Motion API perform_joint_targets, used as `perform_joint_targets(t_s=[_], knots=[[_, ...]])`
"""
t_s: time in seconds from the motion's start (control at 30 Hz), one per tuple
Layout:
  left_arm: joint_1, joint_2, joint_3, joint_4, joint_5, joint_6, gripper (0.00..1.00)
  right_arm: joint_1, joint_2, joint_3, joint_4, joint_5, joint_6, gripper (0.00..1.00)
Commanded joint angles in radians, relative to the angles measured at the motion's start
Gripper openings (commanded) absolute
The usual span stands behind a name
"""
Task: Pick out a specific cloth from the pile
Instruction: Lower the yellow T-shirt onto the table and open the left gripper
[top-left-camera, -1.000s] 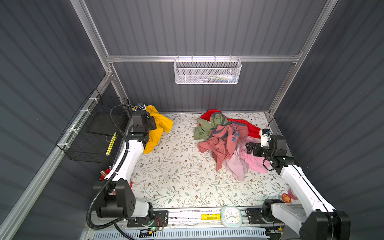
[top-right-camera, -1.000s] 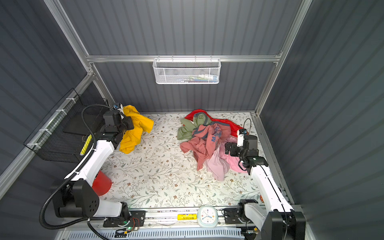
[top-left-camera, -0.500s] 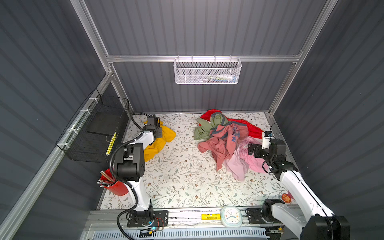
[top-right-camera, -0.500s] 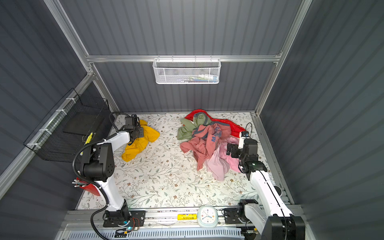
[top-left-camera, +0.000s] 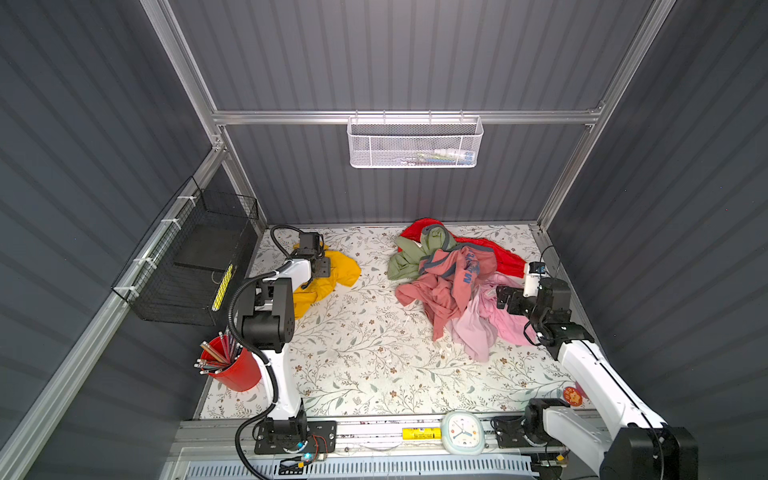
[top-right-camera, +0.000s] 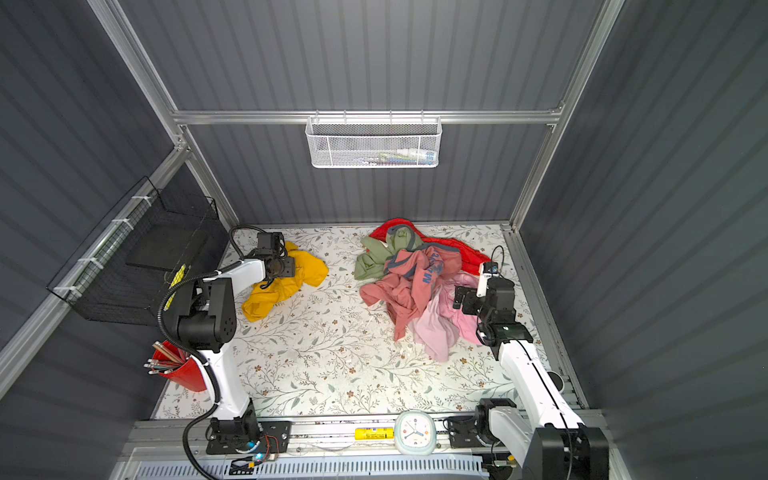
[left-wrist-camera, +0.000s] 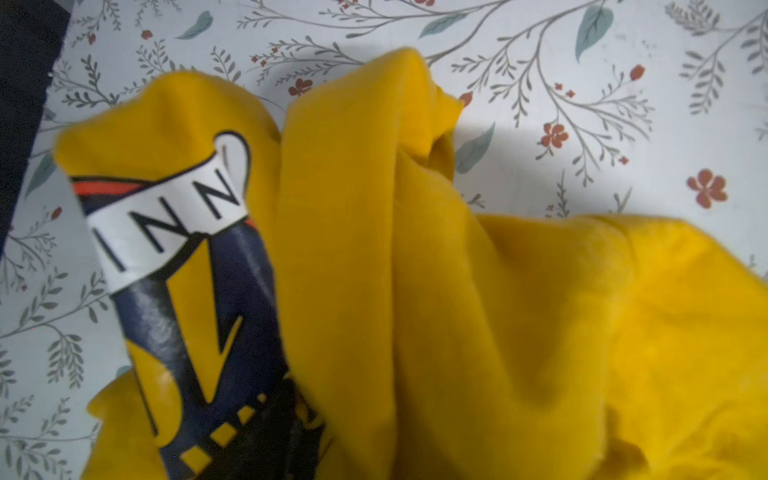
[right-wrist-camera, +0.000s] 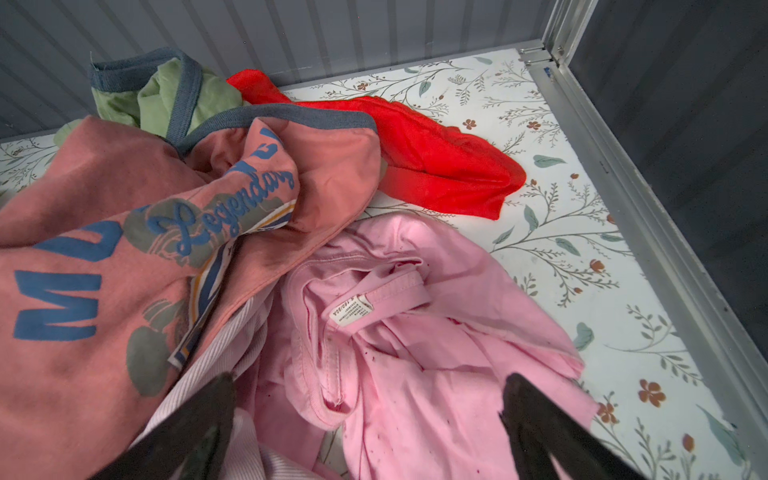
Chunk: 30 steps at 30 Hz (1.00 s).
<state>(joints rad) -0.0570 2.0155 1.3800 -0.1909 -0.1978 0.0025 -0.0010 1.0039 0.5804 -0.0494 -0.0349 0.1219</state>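
The cloth (top-left-camera: 336, 274), a bright yellow T-shirt, lies crumpled on the floral table at the back left, apart from the pile. In the left wrist view the cloth (left-wrist-camera: 457, 291) fills most of the frame and its navy and white emblem (left-wrist-camera: 187, 291) shows. My left gripper (top-left-camera: 323, 267) rests low on it; one dark finger (left-wrist-camera: 282, 432) shows off-centre and fabric hides the other. The pile (top-left-camera: 449, 282) of salmon-pink, green, red and light pink garments sits at the back right. My right gripper (right-wrist-camera: 368, 399) stands open over its light pink shirt (right-wrist-camera: 415, 332), holding nothing.
A black wire basket (top-left-camera: 195, 266) hangs on the left wall. A red cup of pencils (top-left-camera: 230, 365) stands by the left arm's base. A white mesh basket (top-left-camera: 415, 143) is on the back wall and a clock (top-left-camera: 462, 432) on the front rail. The metal frame edge (right-wrist-camera: 648, 208) runs close by the pile.
My left arm came down from holding the yellow cloth in the air; the cloth now lies slumped on the table and the jaws have parted. The right gripper shifted slightly and stayed open.
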Motion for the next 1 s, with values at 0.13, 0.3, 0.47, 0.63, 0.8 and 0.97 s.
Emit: perform_joint_targets(t_s=[0.13,0.3,0.47,0.63,0.8,0.97], knots=[[-0.012,-0.167,0.042,-0.048,-0.037,0.008,0.98,0.004,0.002,-0.01,0.033,0.04,-0.024,0.99],[-0.06,-0.304,-0.03,-0.048,-0.064,0.004,1.0,0.003,-0.005,-0.02,0.064,0.055,-0.027,0.99],[-0.157,-0.455,-0.165,-0.024,-0.105,-0.025,1.0,0.001,-0.015,-0.05,0.111,0.087,-0.04,0.99],[-0.178,-0.645,-0.426,0.091,-0.075,-0.069,1.0,-0.002,-0.057,-0.166,0.302,0.124,-0.076,0.99],[-0.178,-0.821,-0.718,0.253,-0.117,-0.048,1.0,-0.008,-0.047,-0.341,0.672,0.13,-0.085,0.99],[-0.178,-0.883,-0.939,0.538,-0.248,-0.065,1.0,-0.011,0.08,-0.394,0.898,0.125,-0.104,0.99]])
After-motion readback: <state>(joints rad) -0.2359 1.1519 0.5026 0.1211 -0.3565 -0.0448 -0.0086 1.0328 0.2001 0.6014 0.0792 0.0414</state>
